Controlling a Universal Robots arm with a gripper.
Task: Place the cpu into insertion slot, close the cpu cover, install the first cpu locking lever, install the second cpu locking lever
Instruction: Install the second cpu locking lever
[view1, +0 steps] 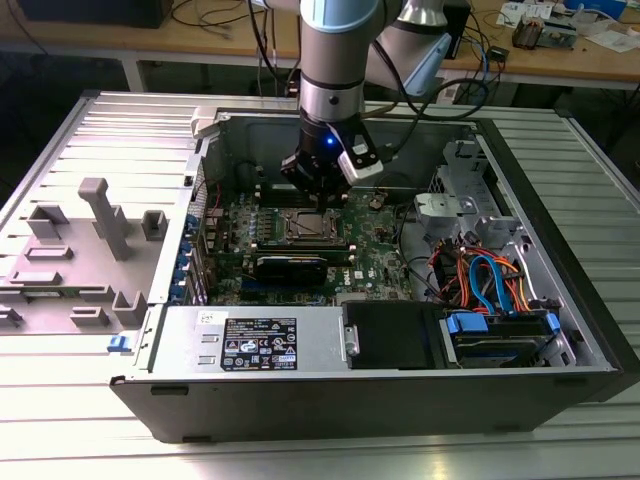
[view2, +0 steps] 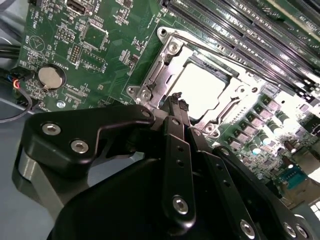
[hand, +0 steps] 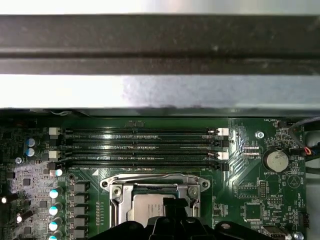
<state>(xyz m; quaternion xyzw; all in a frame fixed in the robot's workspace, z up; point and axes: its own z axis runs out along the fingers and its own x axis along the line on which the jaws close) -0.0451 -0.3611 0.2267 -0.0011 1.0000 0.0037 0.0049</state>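
The cpu (view2: 202, 92) lies flat in the insertion slot (view2: 227, 75), its pale metal top glaring under the light in the second wrist view. The cpu cover (view2: 157, 75) lies down over it as a silvery frame, so the chip shows through the square cut-out. In the first wrist view the same chip (hand: 147, 209) sits inside the frame (hand: 154, 189), with a thin wire lever running along the frame's far edge just beside the long black memory slots (hand: 140, 147).

The gripper (view2: 178, 101) hangs right over the socket, at the frame's edge. Its dark fingers (view2: 173, 102) are pressed together at the tips and carry nothing. Whether they touch the frame I cannot tell. In the exterior view the gripper (view1: 318, 200) points straight down at the socket (view1: 305, 226) in the middle of the green motherboard (view1: 375, 250).

A round coin battery (hand: 276, 160) sits on the board well apart from the socket. The board lies inside an open computer case (view1: 560, 330), which rests on a ribbed metal desk (view1: 100, 140). A bundle of blue and orange cables (view1: 490, 280) fills the case's corner towards the exterior view's right. On the exterior view's left, grey plastic holders (view1: 100, 215) stand on the desk outside the case.
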